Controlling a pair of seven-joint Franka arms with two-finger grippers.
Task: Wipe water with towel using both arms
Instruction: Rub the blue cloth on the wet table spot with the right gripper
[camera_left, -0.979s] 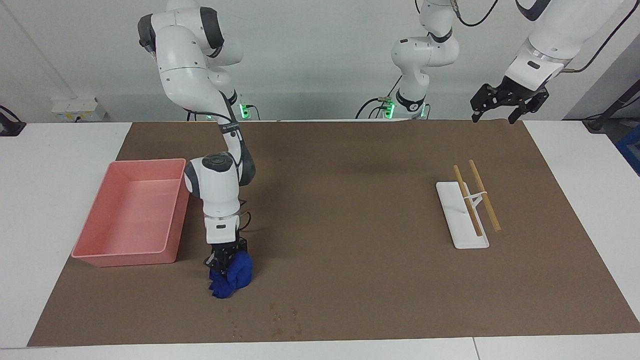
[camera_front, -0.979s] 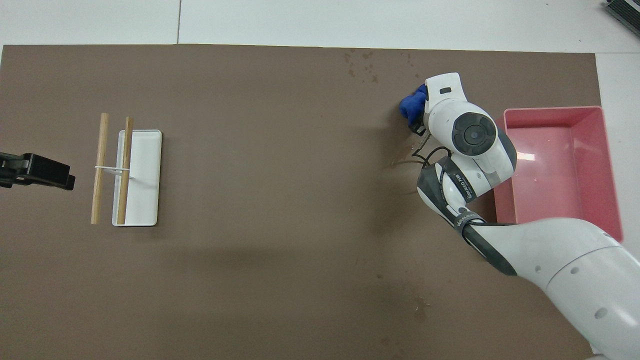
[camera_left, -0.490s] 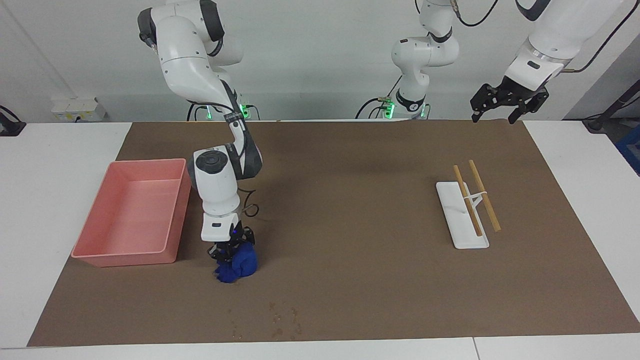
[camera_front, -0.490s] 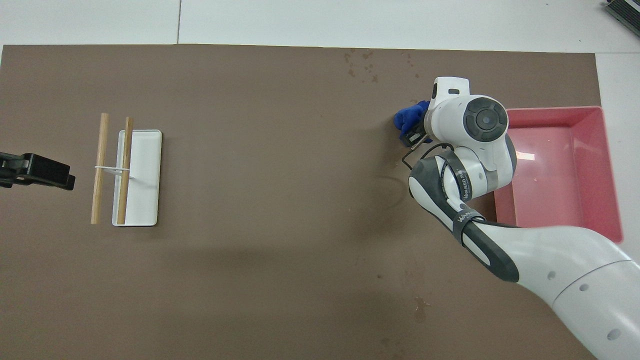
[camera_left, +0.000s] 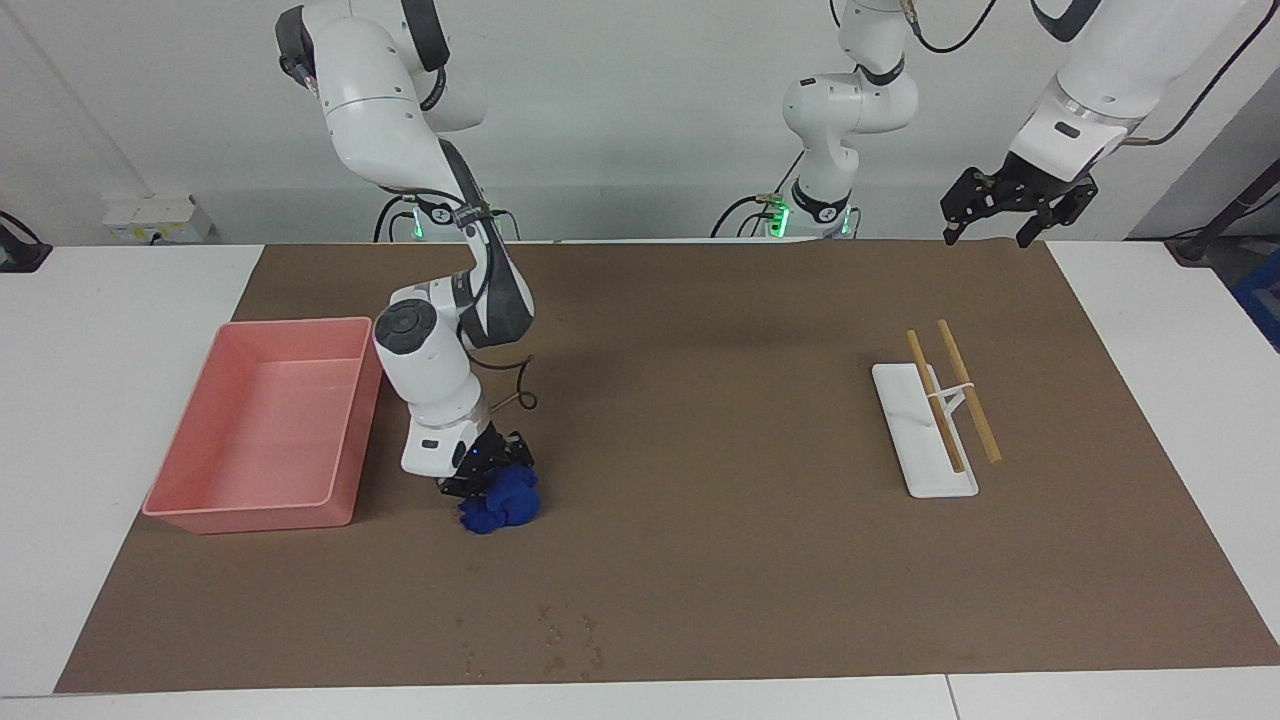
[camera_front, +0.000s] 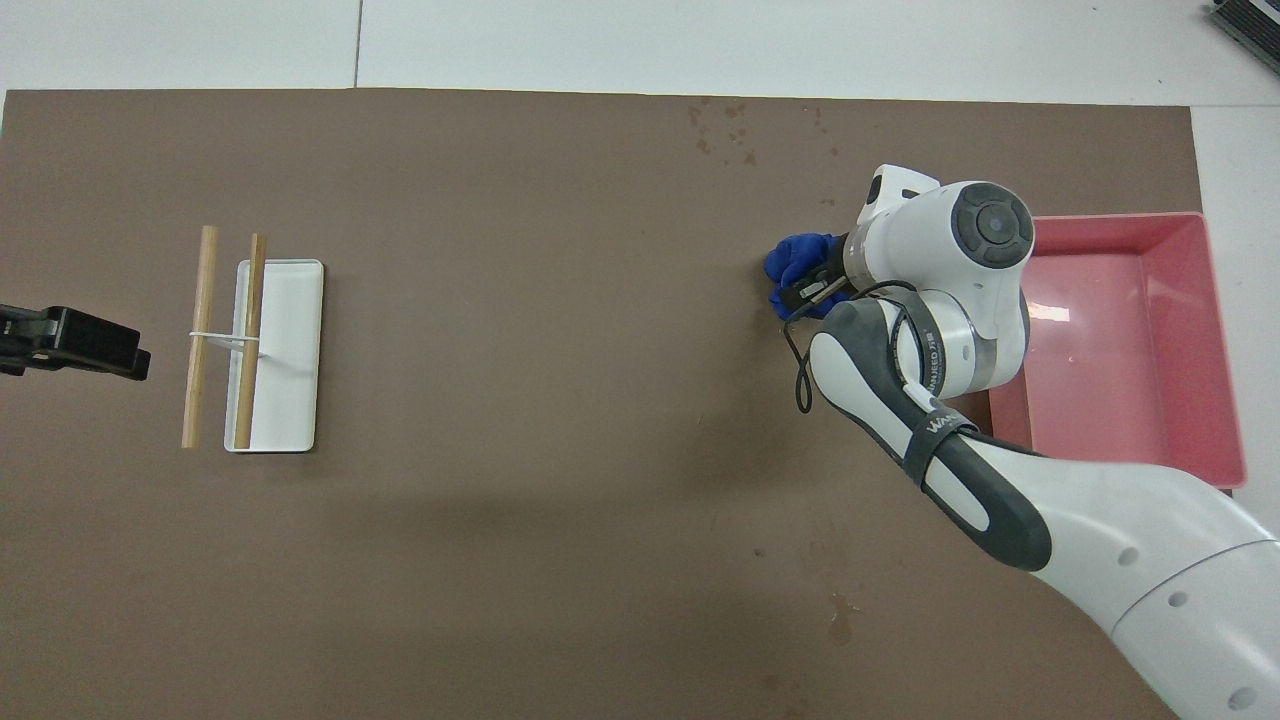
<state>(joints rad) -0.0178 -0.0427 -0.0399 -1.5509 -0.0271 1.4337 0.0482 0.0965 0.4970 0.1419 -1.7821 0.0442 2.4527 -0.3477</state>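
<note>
The right gripper (camera_left: 490, 478) is closed on the towel (camera_left: 503, 503), a blue bundle that it holds low over the brown mat (camera_left: 700, 420), beside the pink tray (camera_left: 262, 430). The water (camera_left: 560, 640) is a group of small drops on the mat, farther from the robots than the towel. The left gripper (camera_left: 1010, 215) waits in the air with fingers spread, empty, over the mat's edge near the white rack (camera_left: 925, 435) with wooden sticks (camera_left: 955, 395).

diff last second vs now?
The right gripper, shut on the towel throughout, carried it nearer to the robots and toward the table's middle, away from the water. Nothing was let go. The left gripper waits open above the mat's edge; the pink tray and the white rack are unmoved.
</note>
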